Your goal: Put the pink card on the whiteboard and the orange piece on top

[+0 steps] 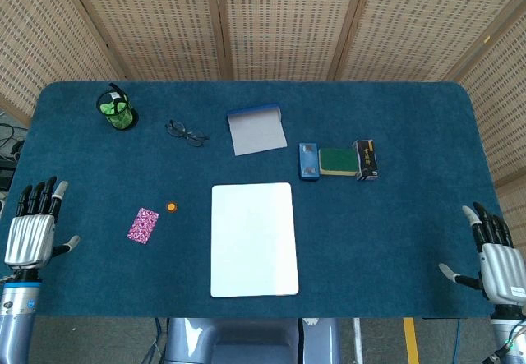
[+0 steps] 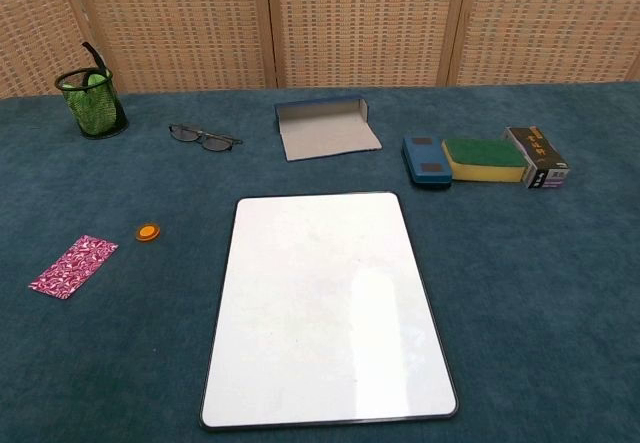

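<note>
Whiteboard first, the biggest thing on the blue table: it lies flat at the middle near the front edge, bare white inside a thin dark rim. It looks rigid and smooth, so anything set on it may well slide — a gentle release would suit.

Next, the pink card lies flat on the cloth to the left of the whiteboard, well apart from it, its long side set at a slant. It appears thin and very light, probably bendable, and it sits flush with the felt, so there is little edge to get under. My guess is that a pinch at one short end, or pressing and dragging it to lift a corner, would serve best.

Smallest is the orange piece, a little round disc just up and to the right of the card, between it and the whiteboard. It looks hard, light and low — a fingertip pinch across its rim seems the only hold, and it could easily skid.

The left hand hovers at the table's left edge, fingers straight, slightly apart and holding nothing; the right hand waits at the right edge likewise, fingers extended and empty. Neither touches anything.
</note>
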You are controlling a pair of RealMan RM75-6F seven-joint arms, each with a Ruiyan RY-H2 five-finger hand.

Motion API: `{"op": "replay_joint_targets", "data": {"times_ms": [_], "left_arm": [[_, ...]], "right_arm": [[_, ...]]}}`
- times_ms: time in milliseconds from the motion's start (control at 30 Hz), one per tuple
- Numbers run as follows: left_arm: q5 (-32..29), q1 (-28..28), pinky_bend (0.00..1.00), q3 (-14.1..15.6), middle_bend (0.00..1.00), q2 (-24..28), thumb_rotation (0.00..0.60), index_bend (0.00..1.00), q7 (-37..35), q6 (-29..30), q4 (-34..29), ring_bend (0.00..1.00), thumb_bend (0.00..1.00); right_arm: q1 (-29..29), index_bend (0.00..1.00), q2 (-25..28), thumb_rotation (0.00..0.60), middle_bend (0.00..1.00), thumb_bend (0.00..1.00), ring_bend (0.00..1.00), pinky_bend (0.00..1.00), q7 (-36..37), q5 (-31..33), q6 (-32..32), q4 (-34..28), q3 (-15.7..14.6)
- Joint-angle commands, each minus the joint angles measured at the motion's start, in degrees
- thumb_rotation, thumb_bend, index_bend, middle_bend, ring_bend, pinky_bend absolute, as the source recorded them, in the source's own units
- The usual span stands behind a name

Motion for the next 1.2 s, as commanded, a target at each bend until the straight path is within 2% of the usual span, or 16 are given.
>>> {"op": "replay_joint_targets", "data": {"times_ms": [33,233,367,467,533,633,800,900,1200], "left_arm": [[0.27,0.31,0.0,-0.3,0.0,0.34,0.6,0.0,-0.24,-0.58,-0.12,0.0,0.0],[0.86,0.56,0.0,-0.63,0.0,0.88,0.6,0.0,-0.64,-2.06,-0.5,0.0,0.0],[1.71,-0.63,0.0,-0.54,0.0,1.23,0.6,0.0,-0.24,-5.27,-1.0,0.0,0.0],[1.73,-3.32,0.0,-0.19,0.0,2.15,0.6,0.0,0.84,-11.52,-2.37,0.0,0.0],[0.92,-6.59,0.0,0.07,0.0,3.72,0.6,0.0,0.55,-19.29,-4.35,0.0,0.0],[-1.9,-9.85,0.0,-0.88,0.0,4.13,0.6,0.0,2.32,-25.89,-4.96,0.0,0.0],[-9.99,-14.76,0.0,-3.53,0.0,2.74,0.6,0.02,8.09,-33.93,-5.91,0.0,0.0],[-13.62,-16.59,0.0,-4.47,0.0,2.55,0.6,0.13,9.54,-36.38,-6.49,0.0,0.0],[-20.01,-19.36,0.0,-4.6,0.0,1.08,0.6,0.14,13.11,-38.31,-5.8,0.0,0.0]], "right_arm": [[-0.01,0.0,0.0,0.6,0.0,0.0,0.0,0.0,0.02,-0.03,0.01,0.03,-0.02],[-0.07,0.0,0.03,0.6,0.0,0.0,0.0,0.0,0.31,-0.17,0.1,0.11,-0.05],[-0.01,0.0,-0.04,0.6,0.0,0.0,0.0,0.0,-0.04,-0.2,0.07,0.1,-0.04],[-0.03,0.0,-0.1,0.6,0.0,0.0,0.0,0.0,-0.17,0.0,0.07,0.06,0.03],[-0.06,0.0,-0.08,0.6,0.0,0.0,0.0,0.0,-0.06,0.05,0.1,0.03,0.05],[-0.03,0.0,-0.03,0.6,0.0,0.0,0.0,0.0,-0.01,0.08,-0.03,-0.02,0.04],[0.04,0.0,0.1,0.6,0.0,0.0,0.0,0.0,0.26,0.22,-0.32,-0.11,0.05],[0.08,0.0,0.2,0.6,0.0,0.0,0.0,0.0,0.48,0.19,-0.45,-0.1,0.03],[0.09,0.0,0.35,0.6,0.0,0.0,0.0,0.0,0.91,0.1,-0.58,-0.07,-0.05]]}}
